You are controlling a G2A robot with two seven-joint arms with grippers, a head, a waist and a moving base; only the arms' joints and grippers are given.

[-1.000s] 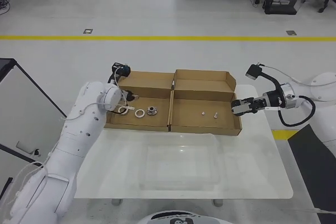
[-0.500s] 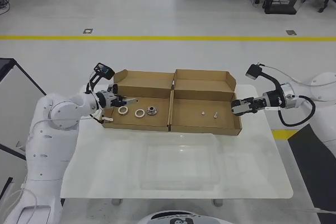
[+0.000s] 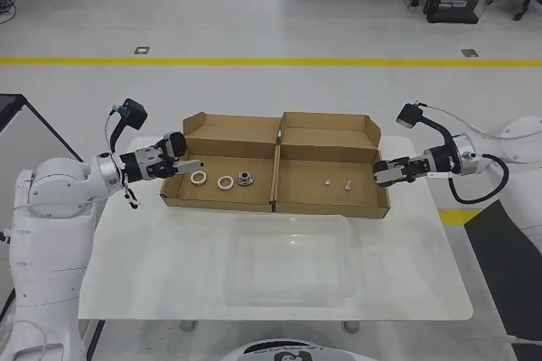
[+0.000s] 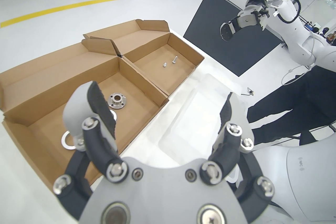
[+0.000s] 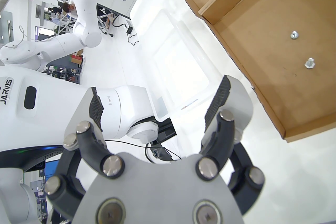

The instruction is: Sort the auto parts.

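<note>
The flanged hub (image 3: pixel 245 178) and two rings (image 3: pixel 226 182) lie in the left box (image 3: pixel 253 195), and two small bolts (image 3: pixel 347 187) lie in the right box (image 3: pixel 307 195). All look like hard, slick, dense metal, and the hub's raised collar should give a surer hold than the flat rings. The left tool (image 3: pixel 192 165), at its box's outer end, and the right tool (image 3: pixel 378 173), just beside the other box, both stand wide open.

The left arm (image 3: pixel 68 185) has its elbow bent and its forearm stretched level and inward, wrist camera on top. The left gripper (image 4: pixel 161 93) has its jaws spread wide, nothing held. The right arm (image 3: pixel 488 162) has its forearm level, also pointing inward. The right gripper (image 5: pixel 159 84) has its jaws likewise wide apart, nothing held. The two grippers face each other, well apart.
</note>
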